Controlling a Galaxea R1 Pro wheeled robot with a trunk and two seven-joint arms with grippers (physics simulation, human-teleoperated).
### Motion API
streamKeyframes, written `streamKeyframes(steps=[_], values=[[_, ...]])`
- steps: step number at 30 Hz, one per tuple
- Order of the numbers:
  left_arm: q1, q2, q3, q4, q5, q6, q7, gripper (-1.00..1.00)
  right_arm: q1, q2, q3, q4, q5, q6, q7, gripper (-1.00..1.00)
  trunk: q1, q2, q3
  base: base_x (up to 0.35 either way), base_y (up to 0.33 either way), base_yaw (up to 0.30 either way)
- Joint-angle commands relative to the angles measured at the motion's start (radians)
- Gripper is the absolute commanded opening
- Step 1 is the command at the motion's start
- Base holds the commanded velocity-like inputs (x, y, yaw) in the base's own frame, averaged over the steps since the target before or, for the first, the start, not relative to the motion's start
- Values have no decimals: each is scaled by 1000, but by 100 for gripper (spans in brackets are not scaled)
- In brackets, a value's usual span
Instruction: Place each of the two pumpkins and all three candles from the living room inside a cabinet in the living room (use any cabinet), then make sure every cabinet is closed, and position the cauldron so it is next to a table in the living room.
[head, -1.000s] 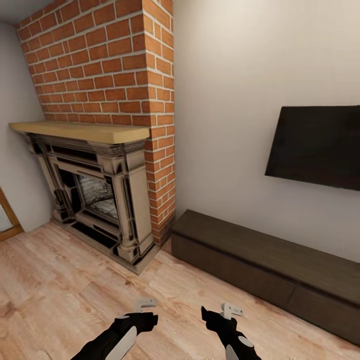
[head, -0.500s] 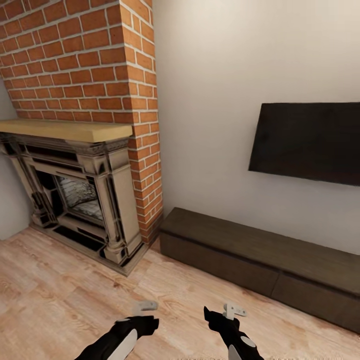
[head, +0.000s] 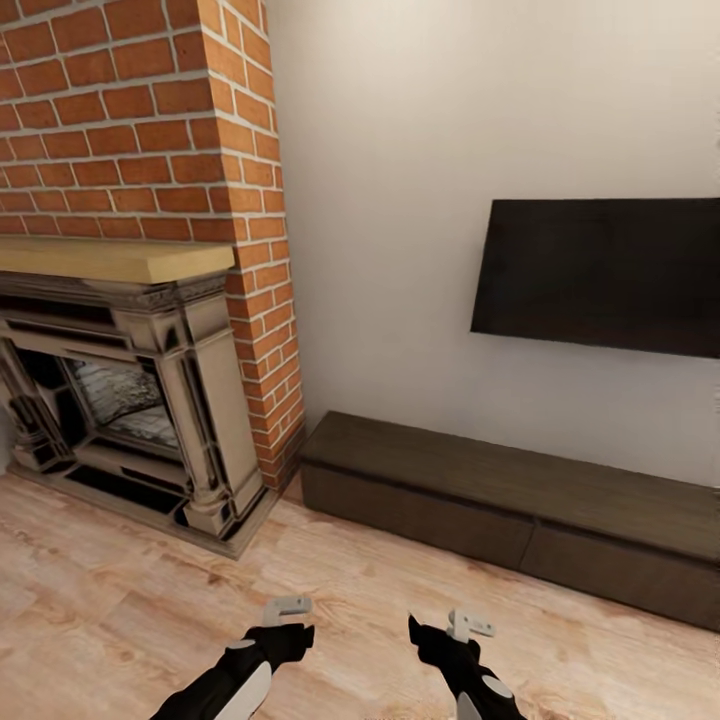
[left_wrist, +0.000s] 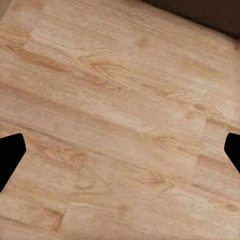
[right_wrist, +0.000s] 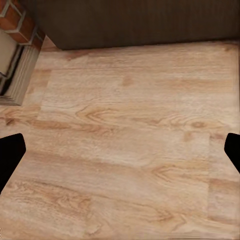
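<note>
The low dark brown cabinet (head: 520, 500) runs along the white wall under the black wall TV (head: 600, 275), its drawer fronts flush and shut, its flat top bare. Its left end sits just beside the red brick chimney (head: 150, 120), where an ornate stone fireplace (head: 130, 400) stands under a pale wooden mantel (head: 110, 258). Light wood plank floor (head: 380, 590) lies between the robot and the cabinet.

Both arms are held low at the bottom of the head view. The left claw (head: 287, 625) and the right claw (head: 440, 630) hang above the floor, well short of the cabinet. In each wrist view the dark fingertips (left_wrist: 10, 155) (right_wrist: 10, 152) sit at opposite edges with only floorboards between them, so both claws are spread wide and hold nothing
</note>
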Motion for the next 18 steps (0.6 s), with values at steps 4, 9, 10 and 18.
streamKeyframes(steps=[4, 9, 10, 18], values=[[-1, 3, -7, -2, 10, -4, 9, 100, 17, -1, -26, -1, -9, 0, -7, 100, 0, -1, -6, 36, 279, -219], [-1, 3, -7, -2, 14, 2, 9, 100, 25, -3, -54, -3, -8, 0, -6, 100, 0, -1, -11, 77, 282, -219], [-1, 3, -6, -1, 15, 4, 9, 100, 26, -3, -57, -3, -9, 1, -6, 100, 0, -1, -12, 99, 283, -221], [-1, -3, -5, 90, 23, -24, 6, 100, 30, -3, -69, -3, -9, 1, -6, 100, 0, -1, -21, 111, 283, -223]])
